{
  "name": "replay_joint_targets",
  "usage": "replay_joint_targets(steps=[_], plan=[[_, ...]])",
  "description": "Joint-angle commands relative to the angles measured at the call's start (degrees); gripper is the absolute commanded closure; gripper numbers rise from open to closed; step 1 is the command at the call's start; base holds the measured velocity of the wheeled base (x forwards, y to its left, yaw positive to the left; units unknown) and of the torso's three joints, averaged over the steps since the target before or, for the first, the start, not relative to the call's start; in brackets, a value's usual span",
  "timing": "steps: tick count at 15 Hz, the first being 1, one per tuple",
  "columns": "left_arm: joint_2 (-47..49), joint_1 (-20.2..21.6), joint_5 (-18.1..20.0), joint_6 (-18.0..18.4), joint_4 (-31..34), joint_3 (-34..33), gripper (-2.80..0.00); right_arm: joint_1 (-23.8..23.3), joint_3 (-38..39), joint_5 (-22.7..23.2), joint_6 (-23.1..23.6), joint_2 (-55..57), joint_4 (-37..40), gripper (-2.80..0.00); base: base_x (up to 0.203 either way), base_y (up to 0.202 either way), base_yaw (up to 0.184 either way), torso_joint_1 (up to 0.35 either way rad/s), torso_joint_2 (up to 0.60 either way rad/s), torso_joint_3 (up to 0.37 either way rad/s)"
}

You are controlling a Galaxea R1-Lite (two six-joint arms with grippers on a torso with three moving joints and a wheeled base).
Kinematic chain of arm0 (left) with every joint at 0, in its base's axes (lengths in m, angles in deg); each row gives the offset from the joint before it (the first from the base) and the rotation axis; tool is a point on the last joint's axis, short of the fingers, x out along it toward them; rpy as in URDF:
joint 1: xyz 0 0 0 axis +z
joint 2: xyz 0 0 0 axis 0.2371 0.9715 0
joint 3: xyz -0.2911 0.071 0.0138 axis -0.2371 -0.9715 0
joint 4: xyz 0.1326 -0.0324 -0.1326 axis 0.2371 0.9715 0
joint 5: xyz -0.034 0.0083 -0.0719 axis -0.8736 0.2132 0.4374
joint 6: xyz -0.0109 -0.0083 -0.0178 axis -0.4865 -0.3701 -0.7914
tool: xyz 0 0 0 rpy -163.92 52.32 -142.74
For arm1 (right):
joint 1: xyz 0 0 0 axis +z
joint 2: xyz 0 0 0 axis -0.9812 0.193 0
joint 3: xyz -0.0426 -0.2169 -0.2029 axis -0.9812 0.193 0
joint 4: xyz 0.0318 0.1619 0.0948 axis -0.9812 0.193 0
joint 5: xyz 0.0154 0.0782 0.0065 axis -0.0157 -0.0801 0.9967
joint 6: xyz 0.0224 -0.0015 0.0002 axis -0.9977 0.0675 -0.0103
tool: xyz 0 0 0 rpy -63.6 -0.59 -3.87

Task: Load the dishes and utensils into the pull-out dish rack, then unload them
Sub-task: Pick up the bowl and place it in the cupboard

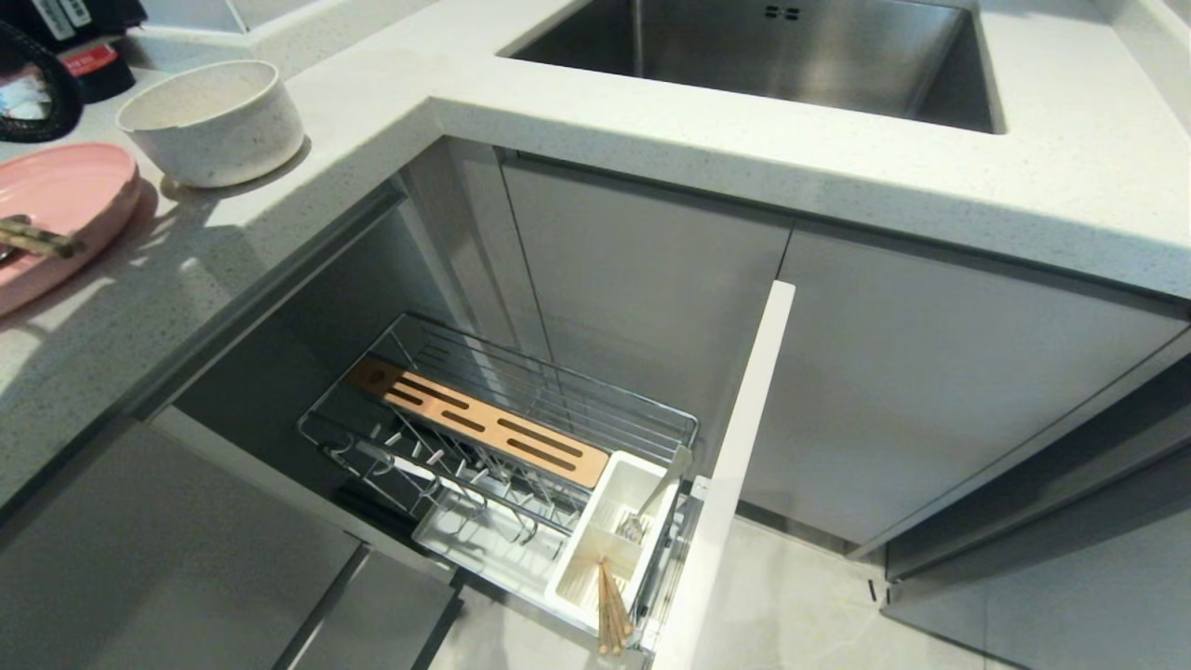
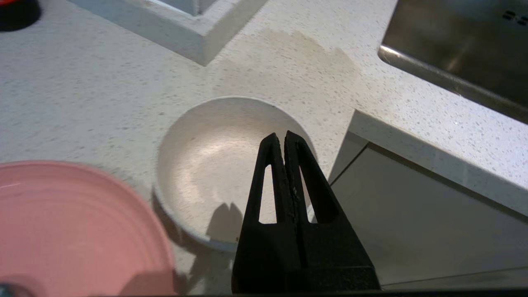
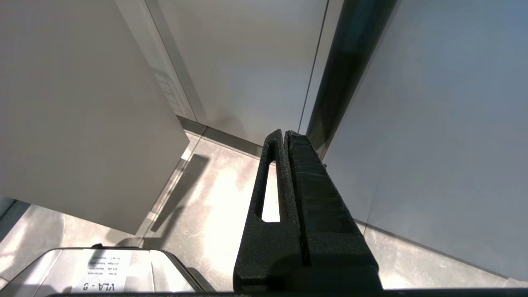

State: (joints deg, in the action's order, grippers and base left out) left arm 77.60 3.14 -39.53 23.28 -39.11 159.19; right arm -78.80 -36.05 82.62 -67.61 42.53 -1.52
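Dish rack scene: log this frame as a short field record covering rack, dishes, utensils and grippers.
rack: pull-out dish rack drawn out, plate prongs bare
utensil box: bundle of chopsticks, fork
bowl: on countertop, empty
pink plate: on countertop beside bowl
left gripper: shut, above bowl, holding nothing
right gripper: shut, parked by cabinet fronts

On the counter (image 1: 391,102) at far left, the bowl (image 1: 212,121) stands just right of and behind the plate (image 1: 58,209), close beside it. The sink (image 1: 791,51) is set into the counter far right of them. Below, the pull-out dish rack (image 1: 502,437) stands drawn out, its utensil box (image 1: 609,535) at the near right end holding a fork (image 1: 651,507) and chopsticks (image 1: 611,605).
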Motion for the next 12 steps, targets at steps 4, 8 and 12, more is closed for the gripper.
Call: replay_joint_targets(steps=[4, 8, 12], plan=[[5.1, -3.5, -1.1, 0.8, 3.1, 5.9, 0.00, 0.0, 0.0, 0.0, 0.1, 0.0, 0.0, 0.00, 0.000, 0.000, 0.000, 0.000, 0.00, 0.000], [7.5, -5.8, -4.3, 0.9, 5.0, 7.0, 0.00, 0.0, 0.0, 0.0, 0.0, 0.0, 0.0, 0.00, 0.000, 0.000, 0.000, 0.000, 0.00, 0.000], [7.7, -5.9, -5.1, 0.9, 4.8, 7.1, 0.00, 0.0, 0.0, 0.0, 0.1, 0.0, 0.0, 0.00, 0.000, 0.000, 0.000, 0.000, 0.00, 0.000]])
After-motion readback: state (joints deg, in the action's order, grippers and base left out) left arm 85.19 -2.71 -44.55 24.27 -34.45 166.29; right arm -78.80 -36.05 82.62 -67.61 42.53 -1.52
